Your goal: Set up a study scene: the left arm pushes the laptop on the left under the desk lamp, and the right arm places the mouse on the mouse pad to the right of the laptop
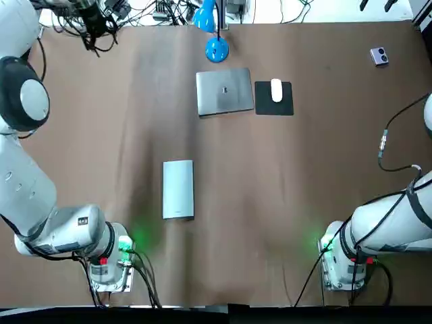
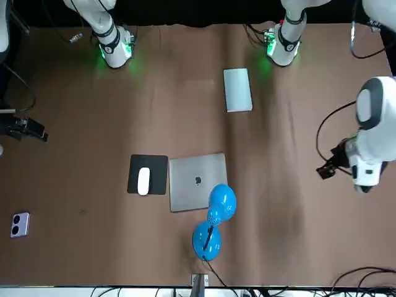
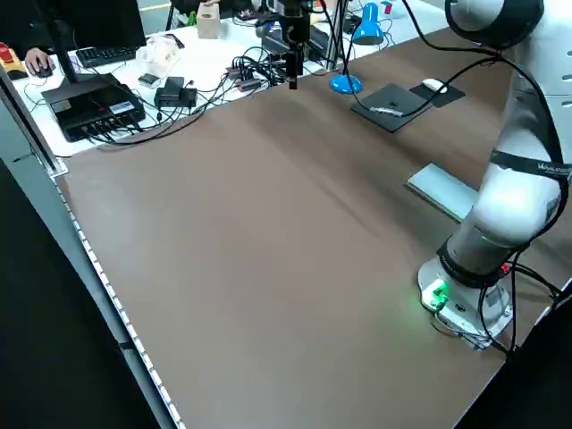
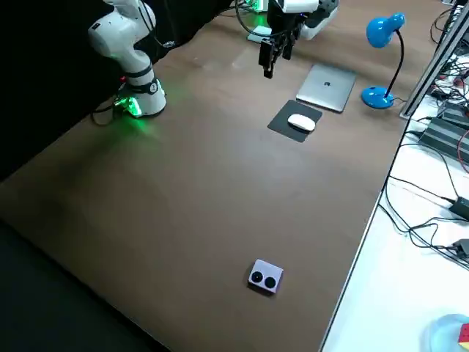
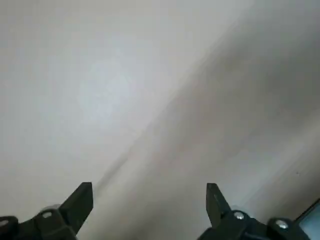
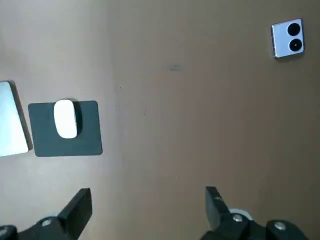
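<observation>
The closed silver laptop point(image 1: 225, 91) lies at the far middle of the table, just in front of the blue desk lamp point(image 1: 216, 48). Right of it is the black mouse pad point(image 1: 274, 101) with the white mouse point(image 1: 276, 90) resting on it. My left gripper point(image 5: 150, 192) hangs open and empty, high over the far left corner point(image 3: 292, 79). My right gripper point(image 6: 148, 197) is open, holds nothing and hovers high over the right half of the table; from there the mouse point(image 6: 65, 118) and its pad lie below it.
A flat silver-grey slab point(image 1: 178, 189) lies near the table's middle on the left arm's side. A small lilac phone point(image 1: 379, 56) sits at the far right. Cables and equipment point(image 3: 98, 98) crowd the white desk beyond the far edge.
</observation>
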`<state>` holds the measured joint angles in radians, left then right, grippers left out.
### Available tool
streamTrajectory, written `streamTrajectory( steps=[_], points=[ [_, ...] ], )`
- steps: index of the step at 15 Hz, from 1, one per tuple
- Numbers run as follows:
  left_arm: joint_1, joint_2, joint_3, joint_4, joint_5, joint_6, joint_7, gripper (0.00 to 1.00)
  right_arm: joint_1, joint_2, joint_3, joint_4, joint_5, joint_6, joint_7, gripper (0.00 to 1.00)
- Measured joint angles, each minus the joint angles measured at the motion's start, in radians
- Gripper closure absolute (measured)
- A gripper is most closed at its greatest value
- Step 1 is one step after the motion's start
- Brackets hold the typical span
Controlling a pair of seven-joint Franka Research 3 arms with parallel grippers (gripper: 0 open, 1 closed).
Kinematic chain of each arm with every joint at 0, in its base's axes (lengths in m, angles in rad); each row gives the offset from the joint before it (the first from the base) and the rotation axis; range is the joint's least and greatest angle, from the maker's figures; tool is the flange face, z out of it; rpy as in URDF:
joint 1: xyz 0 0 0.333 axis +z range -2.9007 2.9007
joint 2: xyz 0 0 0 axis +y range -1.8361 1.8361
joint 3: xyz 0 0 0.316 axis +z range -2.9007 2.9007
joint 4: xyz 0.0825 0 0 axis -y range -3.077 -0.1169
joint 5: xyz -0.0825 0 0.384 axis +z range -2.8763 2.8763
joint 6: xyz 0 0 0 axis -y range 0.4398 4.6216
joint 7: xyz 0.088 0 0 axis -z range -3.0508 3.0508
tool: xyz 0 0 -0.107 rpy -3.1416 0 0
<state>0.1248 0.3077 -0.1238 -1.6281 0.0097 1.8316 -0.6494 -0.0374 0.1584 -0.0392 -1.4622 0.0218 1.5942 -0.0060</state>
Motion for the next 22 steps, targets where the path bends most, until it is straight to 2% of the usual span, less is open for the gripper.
streamTrajectory(
  steps=[4, 7, 8, 12, 18, 22],
  points=[
    [0.007, -0.062, -0.001, 0.009, 0.0, -0.017, 0.264, 0.0, 0.0, 0.0, 0.0, 0.0, 0.0, 0.0, 0.0, 0.0],
    [0.006, -0.13, 0.001, 0.009, 0.0, -0.045, 0.414, 0.0, -0.001, 0.0, 0.0, 0.0, 0.0, 0.0, 0.0, 0.0],
    [0.005, -0.171, 0.005, 0.007, 0.0, -0.06, 0.515, 0.0, -0.001, 0.0, 0.0, 0.0, 0.0, 0.0, 0.0, 0.0],
    [-0.036, -0.242, 0.062, 0.004, 0.0, -0.065, 0.749, 0.0, -0.001, 0.0, 0.0, -0.001, 0.0, 0.0, 0.0, 0.0],
    [-0.117, -0.381, 0.104, 0.005, 0.0, -0.111, 0.794, 0.0, -0.001, 0.0, 0.0, -0.001, 0.0, 0.0, 0.0, 0.0],
    [-0.124, -0.405, 0.086, 0.006, 0.0, -0.135, 0.79, 0.0, -0.001, 0.0, 0.0, -0.001, 0.0, 0.0, 0.0, 0.0]
  ],
)
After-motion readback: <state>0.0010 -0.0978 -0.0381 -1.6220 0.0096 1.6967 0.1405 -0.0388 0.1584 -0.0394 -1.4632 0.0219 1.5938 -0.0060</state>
